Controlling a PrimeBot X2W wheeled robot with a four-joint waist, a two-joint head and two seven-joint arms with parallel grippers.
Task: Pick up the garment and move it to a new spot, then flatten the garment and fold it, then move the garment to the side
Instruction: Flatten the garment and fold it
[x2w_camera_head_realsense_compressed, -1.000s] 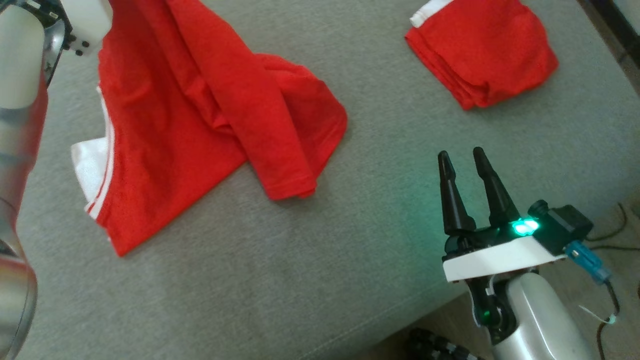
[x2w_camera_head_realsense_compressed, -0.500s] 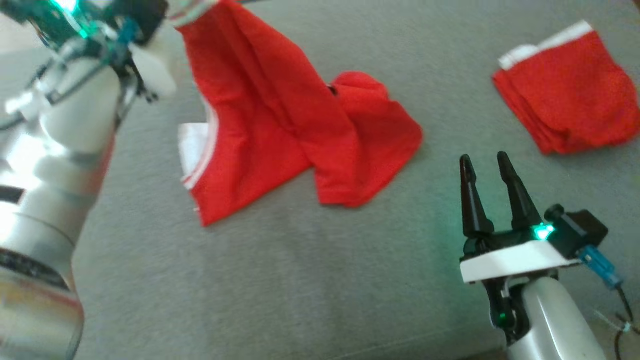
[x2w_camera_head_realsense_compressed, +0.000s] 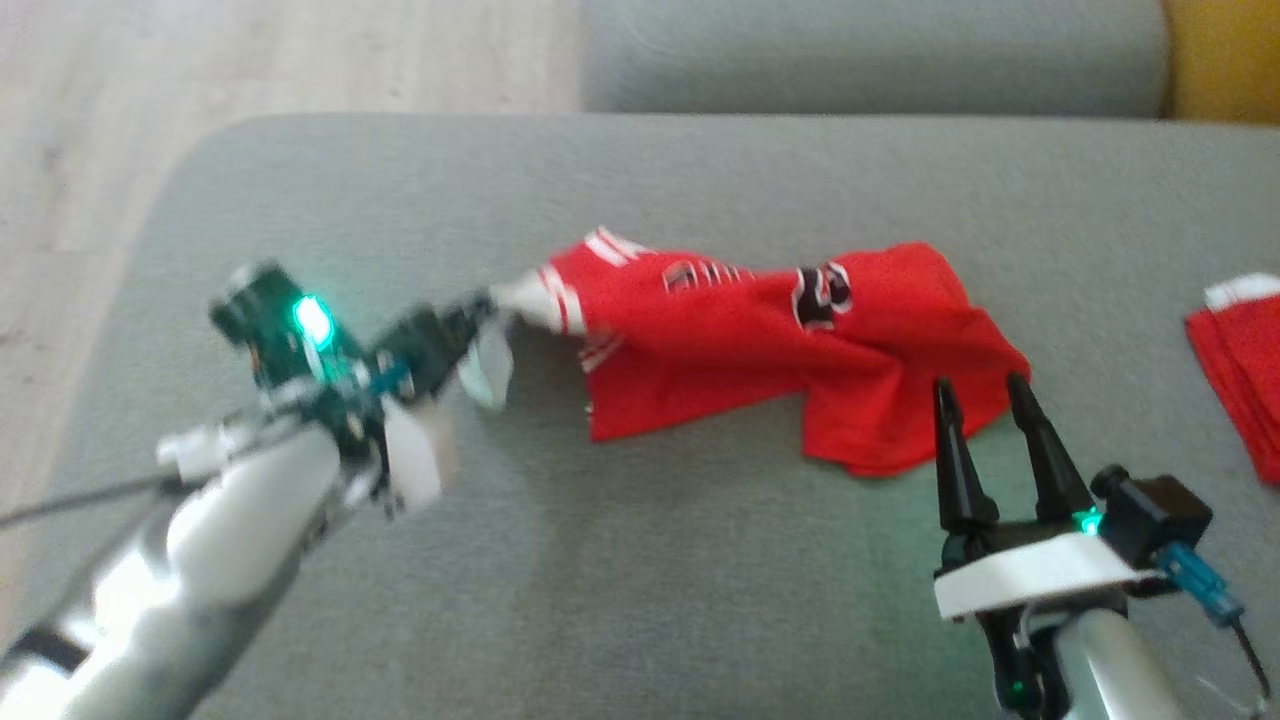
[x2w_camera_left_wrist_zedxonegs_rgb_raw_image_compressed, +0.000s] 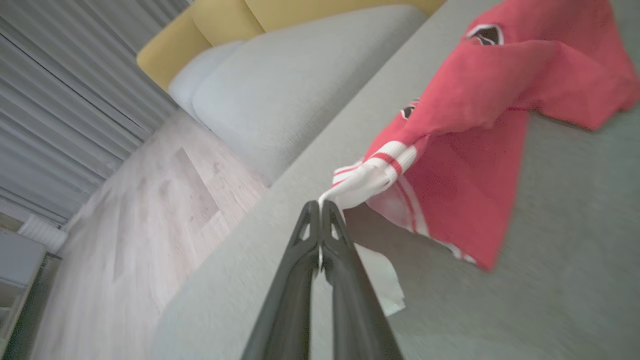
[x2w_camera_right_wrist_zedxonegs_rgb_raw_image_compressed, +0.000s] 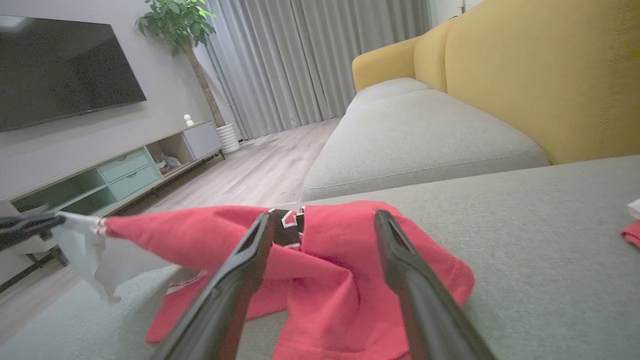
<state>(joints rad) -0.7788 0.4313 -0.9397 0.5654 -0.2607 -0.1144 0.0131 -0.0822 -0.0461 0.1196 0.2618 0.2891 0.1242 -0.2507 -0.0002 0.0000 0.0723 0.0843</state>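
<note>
- The left gripper has its jaws pinched tight on the white trim of the red garment, holding that end just off the grey sofa cushion.
- The rest of the garment lies bunched mid-cushion.
- The right gripper hovers at its near edge, jaws spread wide, holding nothing.

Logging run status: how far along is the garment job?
Done: pickup. The left gripper is shut on the white-trimmed edge of the red garment, with that end raised off the grey cushion. In hand: apparently the move to a new spot. Left: flattening, folding, setting aside. The garment lies crumpled, and the right gripper is open, holding nothing.
</note>
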